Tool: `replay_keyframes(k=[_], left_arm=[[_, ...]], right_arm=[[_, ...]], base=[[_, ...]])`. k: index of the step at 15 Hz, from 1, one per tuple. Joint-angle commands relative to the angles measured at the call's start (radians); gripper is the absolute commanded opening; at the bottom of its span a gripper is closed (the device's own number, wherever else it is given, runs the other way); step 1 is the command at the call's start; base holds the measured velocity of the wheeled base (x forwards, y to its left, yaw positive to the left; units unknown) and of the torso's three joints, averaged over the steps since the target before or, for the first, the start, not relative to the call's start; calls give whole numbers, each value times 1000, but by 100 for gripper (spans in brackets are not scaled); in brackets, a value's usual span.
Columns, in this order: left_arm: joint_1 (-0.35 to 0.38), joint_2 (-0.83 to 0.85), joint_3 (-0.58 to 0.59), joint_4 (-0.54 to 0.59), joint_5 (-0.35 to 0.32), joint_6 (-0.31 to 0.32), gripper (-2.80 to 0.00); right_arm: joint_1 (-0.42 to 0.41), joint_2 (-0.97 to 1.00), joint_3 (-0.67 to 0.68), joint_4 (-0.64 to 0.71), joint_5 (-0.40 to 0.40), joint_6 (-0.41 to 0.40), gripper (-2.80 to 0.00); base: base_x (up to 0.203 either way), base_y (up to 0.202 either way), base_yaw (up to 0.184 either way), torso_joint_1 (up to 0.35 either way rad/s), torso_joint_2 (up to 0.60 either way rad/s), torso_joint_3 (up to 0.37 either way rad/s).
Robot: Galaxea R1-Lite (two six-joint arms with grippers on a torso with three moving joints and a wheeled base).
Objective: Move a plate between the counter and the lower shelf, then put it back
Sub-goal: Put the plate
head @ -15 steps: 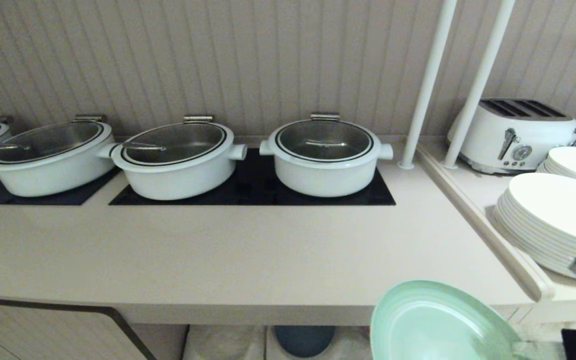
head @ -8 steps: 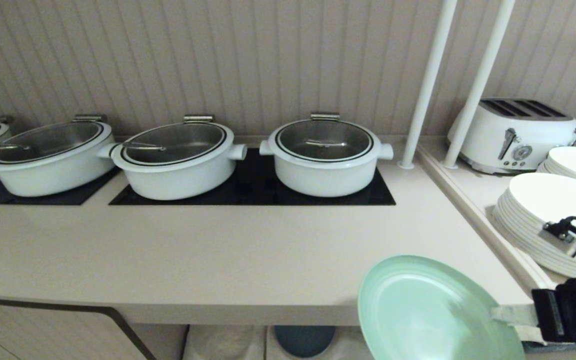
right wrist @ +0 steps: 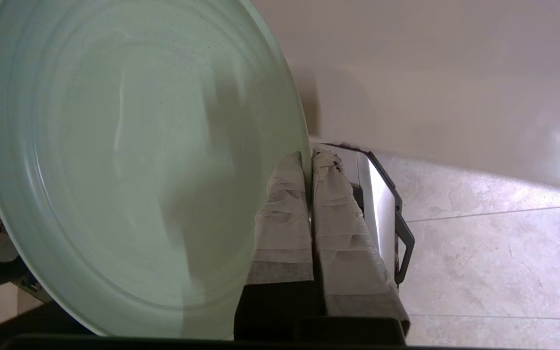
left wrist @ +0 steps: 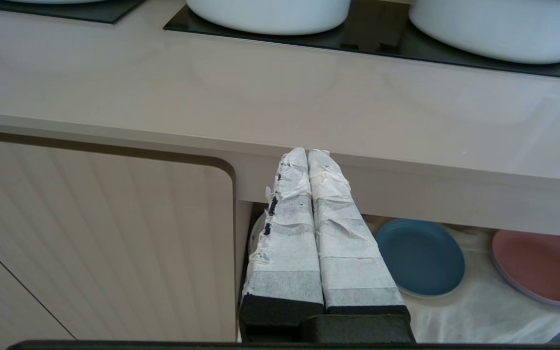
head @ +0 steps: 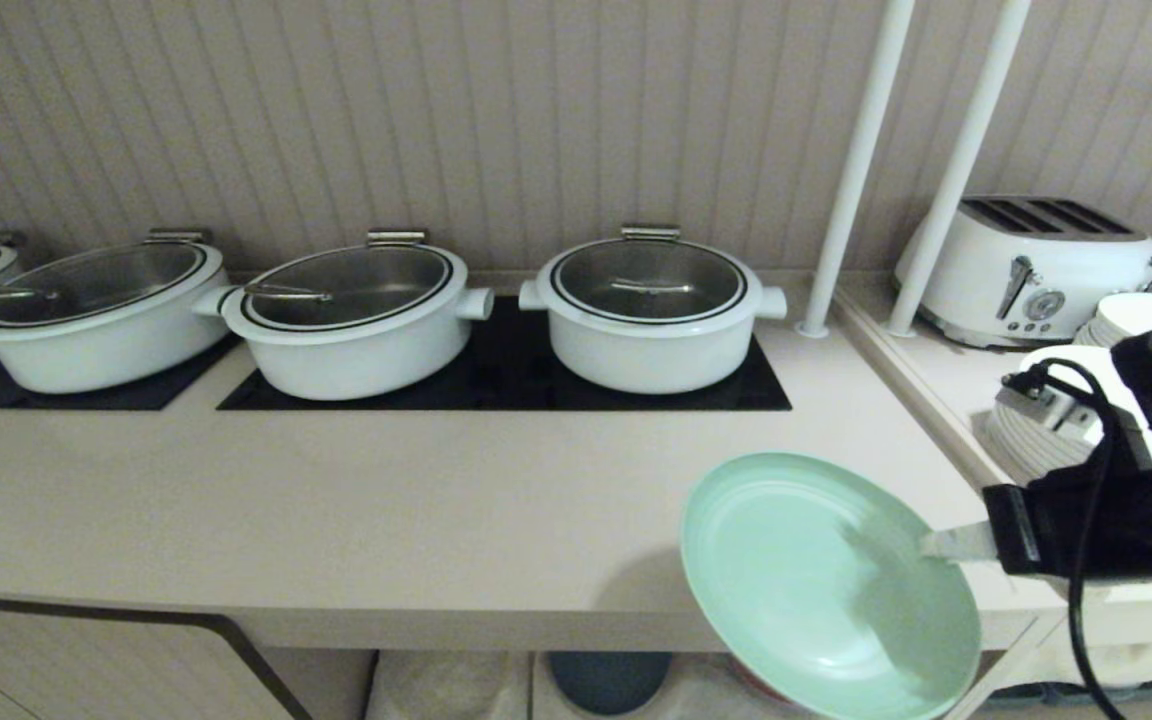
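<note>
Plate (head: 816, 570) in right gripper (head: 941, 543)

We face a ribbed beige wall (head: 436, 120), two white poles (head: 861, 160) rising at right, and pale stone floor tiles (right wrist: 494, 257) below.

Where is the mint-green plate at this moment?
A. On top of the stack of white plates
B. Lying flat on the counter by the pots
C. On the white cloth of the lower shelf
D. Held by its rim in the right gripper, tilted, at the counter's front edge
D: the right gripper is shut on the rim of the plate, which hangs tilted over the front edge of the counter.
</note>
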Motion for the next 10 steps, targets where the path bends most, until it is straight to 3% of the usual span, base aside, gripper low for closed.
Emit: replay_keyframes(k=[1,10], left_arm=[[0,0,0,0,1,-1,-280],[0,0,0,0,1,-1,-280]], right_arm=[[12,81,-49,2,4,1,-280],[177,296,-229,-10,6,5,-280]], base=[[0,0,0,0,0,0],[0,0,0,0,0,0]])
